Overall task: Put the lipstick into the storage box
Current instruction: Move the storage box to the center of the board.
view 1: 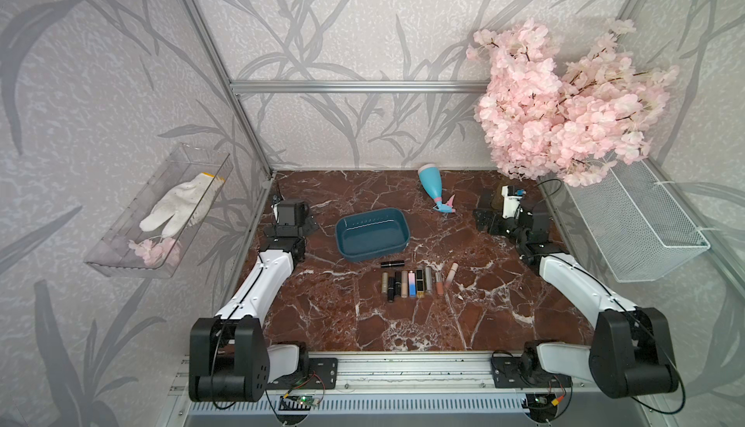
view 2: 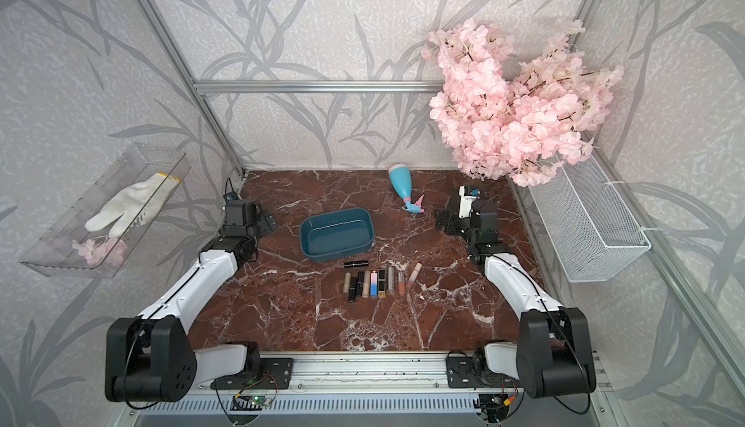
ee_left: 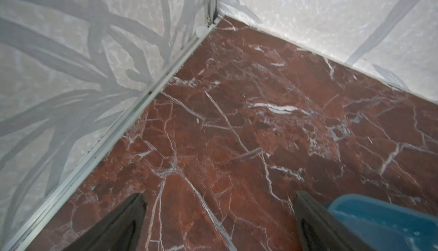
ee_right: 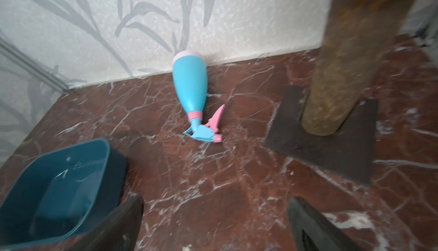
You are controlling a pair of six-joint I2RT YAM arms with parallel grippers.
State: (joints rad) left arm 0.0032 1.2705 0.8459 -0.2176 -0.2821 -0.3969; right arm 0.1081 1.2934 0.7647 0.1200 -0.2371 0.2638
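Observation:
The storage box [view 1: 371,253] [view 2: 334,254], a dark teal tub, sits empty on the red marble table in both top views. In front of it several lipsticks [view 1: 411,284] [view 2: 379,284] lie side by side in a row. One black lipstick [view 1: 392,263] [view 2: 356,263] lies crosswise between row and box. My left gripper [view 1: 306,224] [ee_left: 219,197] is left of the box, open and empty, with the box's corner [ee_left: 379,221] beside one finger. My right gripper [view 1: 485,219] [ee_right: 216,198] is far right of the box [ee_right: 59,190], also open and empty.
A blue and pink spray bottle [view 1: 433,191] [ee_right: 189,88] lies near the back wall. A pink blossom tree [view 1: 564,102] stands at the back right on a dark base [ee_right: 324,147]. A white mesh basket [view 1: 633,227] hangs on the right wall, a clear tray [view 1: 157,219] with a glove on the left.

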